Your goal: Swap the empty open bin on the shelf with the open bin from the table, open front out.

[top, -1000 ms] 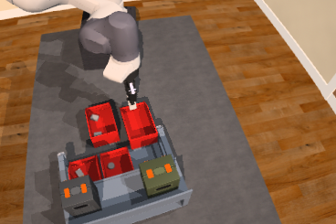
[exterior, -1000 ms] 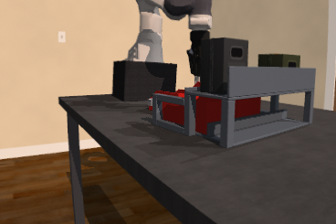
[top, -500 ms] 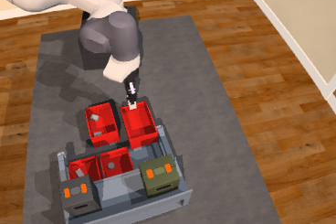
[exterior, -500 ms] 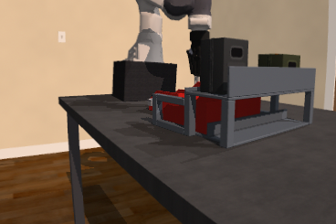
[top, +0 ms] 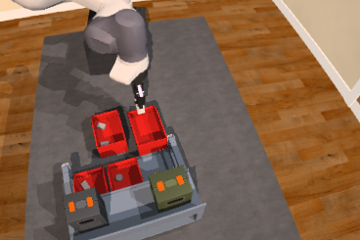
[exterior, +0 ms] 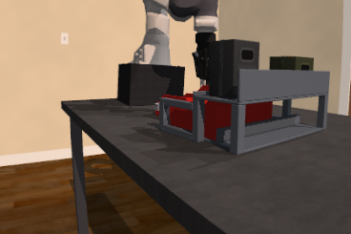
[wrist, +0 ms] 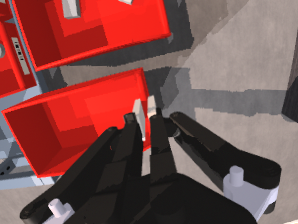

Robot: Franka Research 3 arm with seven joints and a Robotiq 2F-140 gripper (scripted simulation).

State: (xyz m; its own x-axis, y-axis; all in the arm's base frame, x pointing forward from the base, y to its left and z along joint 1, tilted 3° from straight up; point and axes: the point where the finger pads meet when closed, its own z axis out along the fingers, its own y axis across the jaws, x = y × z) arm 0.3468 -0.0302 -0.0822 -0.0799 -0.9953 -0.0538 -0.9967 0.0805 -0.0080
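Observation:
The empty red open bin is out of its place, in front of the shelf on its right side in the top view. Its far end reaches the shelf's front edge. My gripper is shut on its wall at the robot's end, one fingertip inside and one outside. Whether its base touches the table cannot be told. The other red bin, with grey parts in it, stands beside it on the table. The bin's vacated place lies beyond it, partly hidden by the green box.
Two red bins with parts stand in the shelf's left places. A dark grey box and a green box stand on its upper board. Shelf posts rise at both front corners.

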